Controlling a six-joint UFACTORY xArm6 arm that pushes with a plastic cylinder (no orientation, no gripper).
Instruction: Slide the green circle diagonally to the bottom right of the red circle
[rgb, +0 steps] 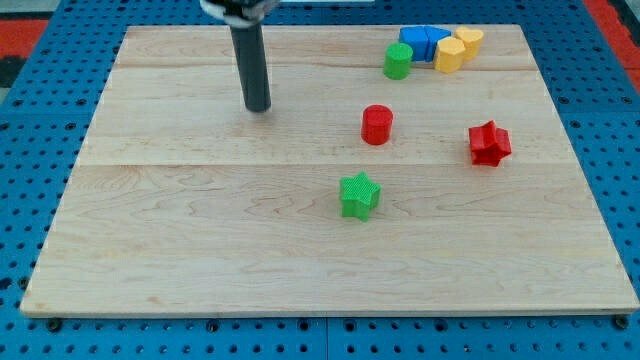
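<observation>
The green circle, a short upright cylinder, is seen a little right of centre on the worktop, beyond the red circle; my tip is set well left, with no hand fitted.

The arm's dark rod hangs straight down from the view's top, left of centre; only its lower stretch shows, and my tip rests at table height.
</observation>
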